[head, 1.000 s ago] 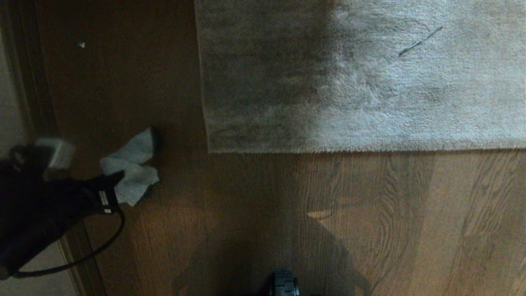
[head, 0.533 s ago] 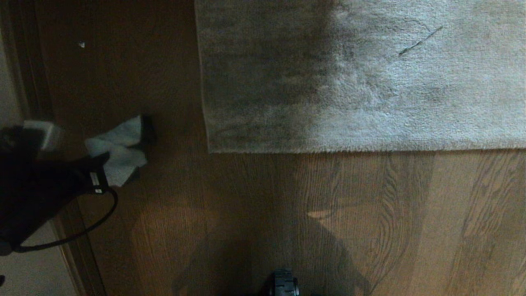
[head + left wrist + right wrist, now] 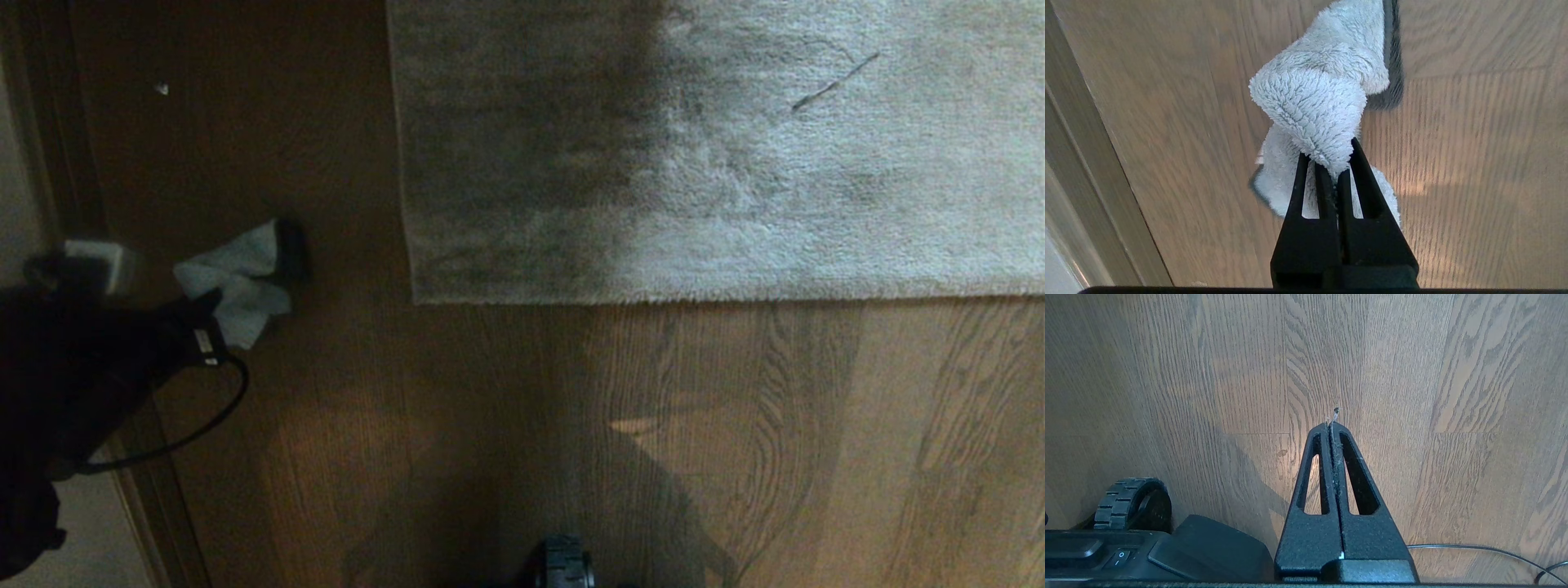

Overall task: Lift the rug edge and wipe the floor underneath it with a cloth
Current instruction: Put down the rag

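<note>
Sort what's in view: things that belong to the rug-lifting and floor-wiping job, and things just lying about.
Job:
- cloth, pinched in the left gripper
- rug edge, flat
- floor
- right gripper, shut, empty, near the base

Lying about:
- white speck on the floor
- dark streak on the rug
- base wheel

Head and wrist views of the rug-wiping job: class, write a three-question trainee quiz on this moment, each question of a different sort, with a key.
1. True or false: the rug edge lies flat on the floor.
2. Which gripper holds the cloth? A) left gripper B) right gripper C) neither
3. Fill in: the right gripper is shut and holds ____.

Key: 1 true; 2 A; 3 nothing
</note>
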### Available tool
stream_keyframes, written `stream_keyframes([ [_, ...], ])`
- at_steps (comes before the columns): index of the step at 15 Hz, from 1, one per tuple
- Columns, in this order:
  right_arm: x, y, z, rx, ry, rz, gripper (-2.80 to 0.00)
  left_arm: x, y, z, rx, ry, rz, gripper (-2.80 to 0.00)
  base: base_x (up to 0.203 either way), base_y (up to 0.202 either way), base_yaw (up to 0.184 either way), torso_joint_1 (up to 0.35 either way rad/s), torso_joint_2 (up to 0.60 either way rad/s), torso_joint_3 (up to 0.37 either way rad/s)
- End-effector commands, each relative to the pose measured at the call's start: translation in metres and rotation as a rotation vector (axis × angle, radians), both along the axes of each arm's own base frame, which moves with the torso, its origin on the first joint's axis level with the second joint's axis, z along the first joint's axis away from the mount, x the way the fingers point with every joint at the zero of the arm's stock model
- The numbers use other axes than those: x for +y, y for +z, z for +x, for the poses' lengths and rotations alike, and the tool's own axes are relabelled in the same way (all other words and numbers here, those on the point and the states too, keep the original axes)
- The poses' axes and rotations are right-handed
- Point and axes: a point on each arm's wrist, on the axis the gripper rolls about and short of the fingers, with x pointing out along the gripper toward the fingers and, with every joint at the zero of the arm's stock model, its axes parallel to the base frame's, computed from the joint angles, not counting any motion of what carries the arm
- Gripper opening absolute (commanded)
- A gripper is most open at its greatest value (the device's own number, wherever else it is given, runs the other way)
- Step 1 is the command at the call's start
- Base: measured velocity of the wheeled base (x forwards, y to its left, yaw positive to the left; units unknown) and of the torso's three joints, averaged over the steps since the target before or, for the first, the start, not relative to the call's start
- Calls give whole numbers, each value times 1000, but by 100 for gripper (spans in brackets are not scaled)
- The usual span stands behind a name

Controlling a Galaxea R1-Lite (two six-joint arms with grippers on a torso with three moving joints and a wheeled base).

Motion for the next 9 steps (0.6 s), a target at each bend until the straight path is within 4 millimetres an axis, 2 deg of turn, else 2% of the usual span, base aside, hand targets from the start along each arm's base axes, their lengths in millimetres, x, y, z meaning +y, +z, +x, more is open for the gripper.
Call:
stream_keyframes([
  [1,0,0,0,1,1,0,-280,1,-6,3,16,4,-3,-280,0,0,0,0,0,0],
  [5,0,0,0,2,1,0,-280,4,-6,2,19,16,-6,-280,0,0,0,0,0,0],
  [6,0,0,0,1,2,0,-280,4,-7,1,22,16,-9,0,0,0,0,0,0,0],
  [9,0,0,0,1,0,0,-280,3,-12,-3,43,10,-17,0,0,0,0,0,0,0],
])
